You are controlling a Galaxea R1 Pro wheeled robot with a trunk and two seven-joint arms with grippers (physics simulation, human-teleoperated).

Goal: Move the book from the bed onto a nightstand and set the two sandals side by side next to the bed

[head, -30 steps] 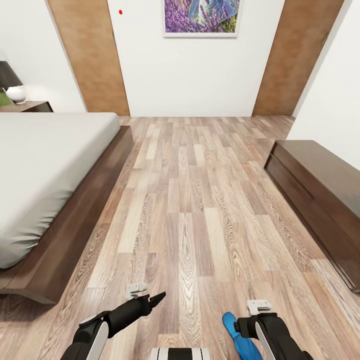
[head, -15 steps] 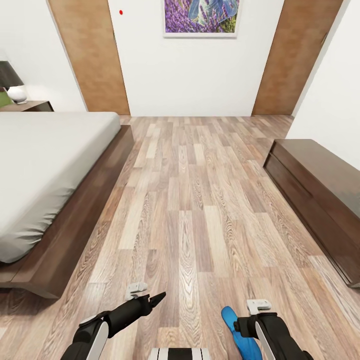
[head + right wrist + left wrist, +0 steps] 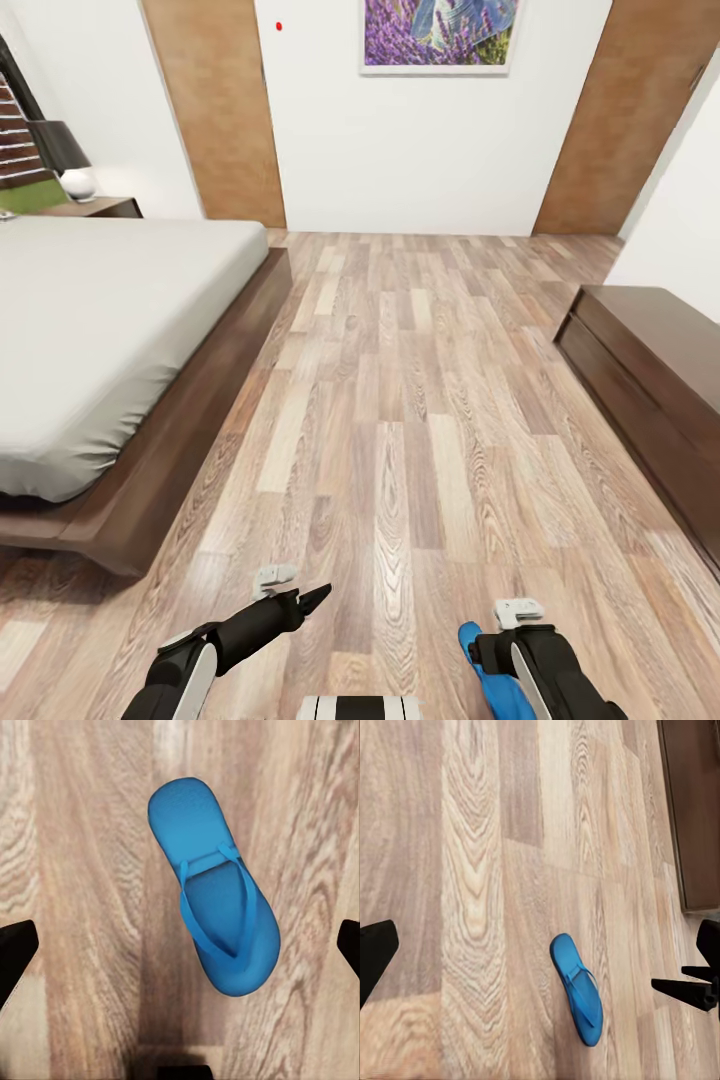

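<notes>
One bright blue sandal lies flat on the wood floor, straps up, directly below my right gripper, which is open with its fingertips wide on either side of it. The sandal sits at the bottom of the head view, partly hidden by my right arm. My left gripper is open and empty above the floor, looking across at the same sandal. The bed with its grey mattress fills the left side. A dark nightstand stands beyond it. The book is out of view.
A long low dark wooden bench runs along the right wall. A lamp stands on the nightstand. Two light-brown wooden panels flank a white wall with a purple picture. Wood floor stretches between bed and bench.
The whole head view has shifted right, so the camera has moved and more of the bed's left side shows. Both arms keep their places relative to me, but the sandal has shifted right, further under my right arm.
</notes>
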